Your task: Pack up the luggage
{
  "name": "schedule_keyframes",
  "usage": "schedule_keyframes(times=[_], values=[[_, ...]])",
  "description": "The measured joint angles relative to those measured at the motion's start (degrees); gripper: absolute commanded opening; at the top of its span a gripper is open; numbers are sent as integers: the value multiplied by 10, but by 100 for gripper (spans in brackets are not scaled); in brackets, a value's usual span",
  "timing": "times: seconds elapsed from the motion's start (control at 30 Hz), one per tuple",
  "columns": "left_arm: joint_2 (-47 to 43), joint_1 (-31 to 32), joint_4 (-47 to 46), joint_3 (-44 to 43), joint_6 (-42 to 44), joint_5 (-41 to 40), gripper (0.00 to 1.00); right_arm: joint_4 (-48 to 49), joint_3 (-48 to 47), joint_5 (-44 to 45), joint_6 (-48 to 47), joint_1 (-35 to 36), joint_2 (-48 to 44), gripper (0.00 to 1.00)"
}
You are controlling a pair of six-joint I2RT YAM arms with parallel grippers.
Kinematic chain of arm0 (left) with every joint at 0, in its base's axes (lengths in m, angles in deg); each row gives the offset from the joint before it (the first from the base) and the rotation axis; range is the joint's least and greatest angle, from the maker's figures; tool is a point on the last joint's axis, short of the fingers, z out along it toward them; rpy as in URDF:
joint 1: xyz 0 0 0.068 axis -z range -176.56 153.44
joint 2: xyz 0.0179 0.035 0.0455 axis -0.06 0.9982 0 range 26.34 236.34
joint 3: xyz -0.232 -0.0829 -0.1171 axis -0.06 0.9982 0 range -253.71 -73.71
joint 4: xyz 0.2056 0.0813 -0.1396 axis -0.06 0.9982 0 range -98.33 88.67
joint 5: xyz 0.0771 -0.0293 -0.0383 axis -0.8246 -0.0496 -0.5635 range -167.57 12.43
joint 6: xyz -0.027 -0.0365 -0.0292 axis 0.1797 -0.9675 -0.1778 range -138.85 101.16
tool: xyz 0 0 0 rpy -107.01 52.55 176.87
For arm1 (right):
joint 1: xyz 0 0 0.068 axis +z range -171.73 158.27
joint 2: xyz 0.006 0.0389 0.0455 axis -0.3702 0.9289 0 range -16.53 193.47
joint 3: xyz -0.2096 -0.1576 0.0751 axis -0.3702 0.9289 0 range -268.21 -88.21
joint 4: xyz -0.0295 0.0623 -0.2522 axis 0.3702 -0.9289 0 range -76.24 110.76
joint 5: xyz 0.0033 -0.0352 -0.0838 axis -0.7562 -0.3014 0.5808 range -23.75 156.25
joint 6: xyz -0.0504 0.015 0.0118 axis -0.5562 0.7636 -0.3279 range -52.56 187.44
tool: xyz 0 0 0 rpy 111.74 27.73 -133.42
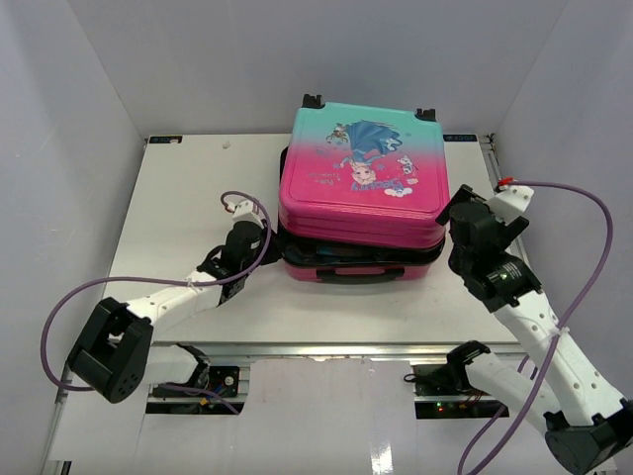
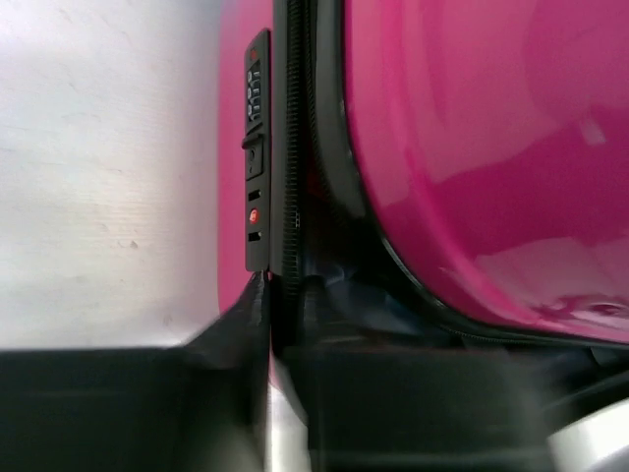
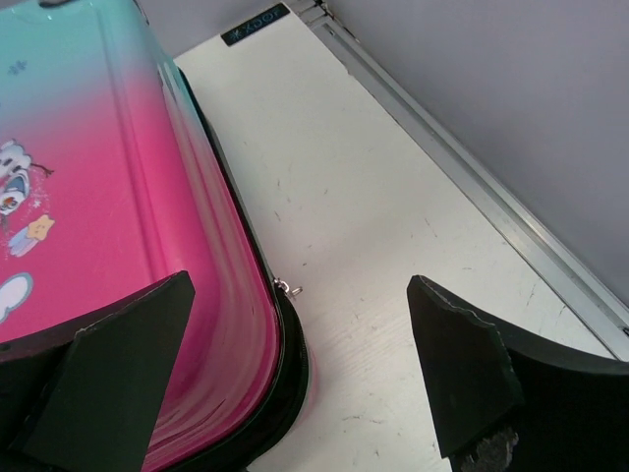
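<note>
The luggage [image 1: 361,188] lies flat on the white table [image 1: 178,218], pink-to-teal lid up, with a dark gap along its near edge. My left gripper [image 1: 265,242] is pressed against its near-left corner. In the left wrist view the left gripper [image 2: 270,295] has its fingers almost together at the black zip seam [image 2: 285,147], beside the combination lock [image 2: 256,147]; whether anything is pinched is hidden. My right gripper [image 1: 453,213] stands open at the luggage's right side. Seen from the right wrist, the right gripper [image 3: 300,285] has one finger over the lid [image 3: 98,197] and the other over bare table. A small metal zip pull [image 3: 285,287] lies between them.
White walls close in the table on the left, back and right. A metal rail [image 3: 472,167] runs along the table's right edge. Purple cables [image 1: 584,267] loop beside both arms. The luggage's carry handle [image 1: 358,275] faces the near edge.
</note>
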Motion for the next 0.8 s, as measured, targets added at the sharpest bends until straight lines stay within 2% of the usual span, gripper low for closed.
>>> schedule_keyframes(times=[0.1, 0.2, 0.33, 0.43, 0.47, 0.53, 0.57, 0.63, 0.67, 0.8], values=[[23, -2, 5, -25, 3, -33, 0, 7, -3, -22, -15, -21, 28, 95], [47, -42, 12, -49, 12, -33, 0, 13, -2, -50, -26, -47, 30, 93], [87, -184, -2, -79, 23, 68, 0, 35, 15, -72, -29, -71, 1, 93], [145, -262, 13, -147, 62, 74, 0, 46, 44, -86, -27, -74, -19, 93], [171, -282, 42, -185, 76, 71, 7, 52, 52, -90, -27, -74, -21, 93], [232, -301, 109, -288, 105, 65, 30, 64, 63, -99, -26, -76, -16, 93], [263, -310, 142, -342, 119, 62, 46, 70, 68, -103, -25, -76, -13, 92], [290, -326, 146, -368, 133, 69, 70, 95, 79, -119, -27, -86, 1, 91], [291, -330, 149, -366, 128, 68, 77, 109, 82, -129, -29, -93, 14, 90], [279, -343, 129, -339, 110, 68, 76, 164, 86, -207, -41, -137, 88, 80]])
